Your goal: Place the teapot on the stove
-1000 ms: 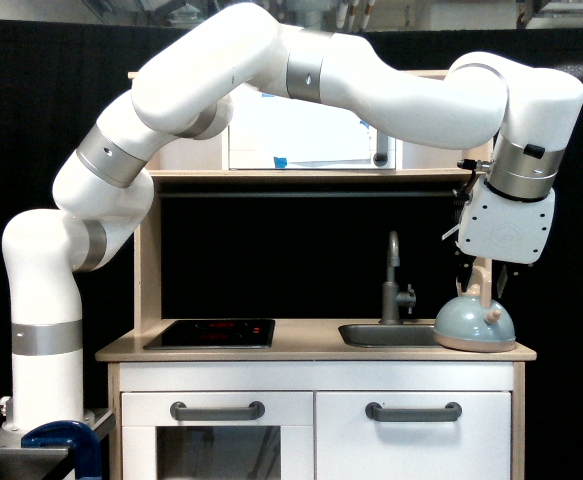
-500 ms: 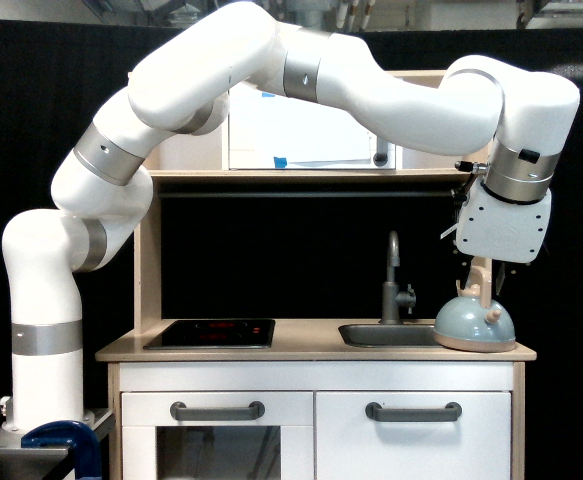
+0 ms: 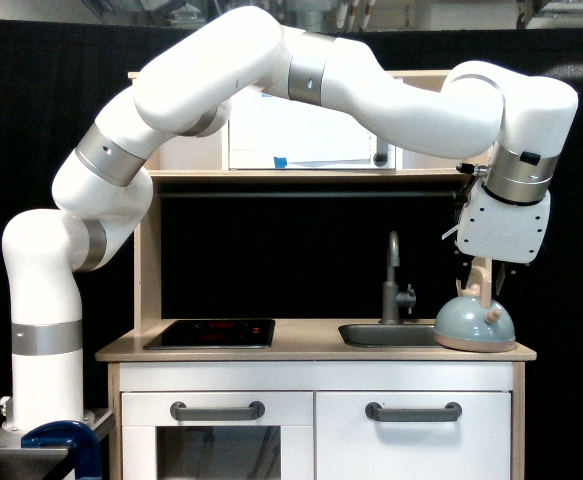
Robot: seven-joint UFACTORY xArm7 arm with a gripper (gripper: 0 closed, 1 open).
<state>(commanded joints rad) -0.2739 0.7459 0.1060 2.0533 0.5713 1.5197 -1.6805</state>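
Observation:
The blue-grey teapot (image 3: 475, 326) stands upright on the wood counter at the exterior view's right end, beside the sink. Its tan arched handle (image 3: 482, 276) rises between the two dark fingers of my gripper (image 3: 482, 274), which hangs straight above it. The fingers stand apart on either side of the handle with gaps showing, so the gripper is open. The black stove (image 3: 211, 332) lies flush in the counter at the left end, with nothing on it.
A grey sink basin (image 3: 383, 335) with an upright grey faucet (image 3: 393, 285) sits between stove and teapot. A wooden shelf (image 3: 311, 176) spans overhead, with a white panel behind. The counter edge (image 3: 524, 352) runs just right of the teapot.
The wrist and gripper have crept slightly, at about the same height. The teapot has stayed in place on the counter.

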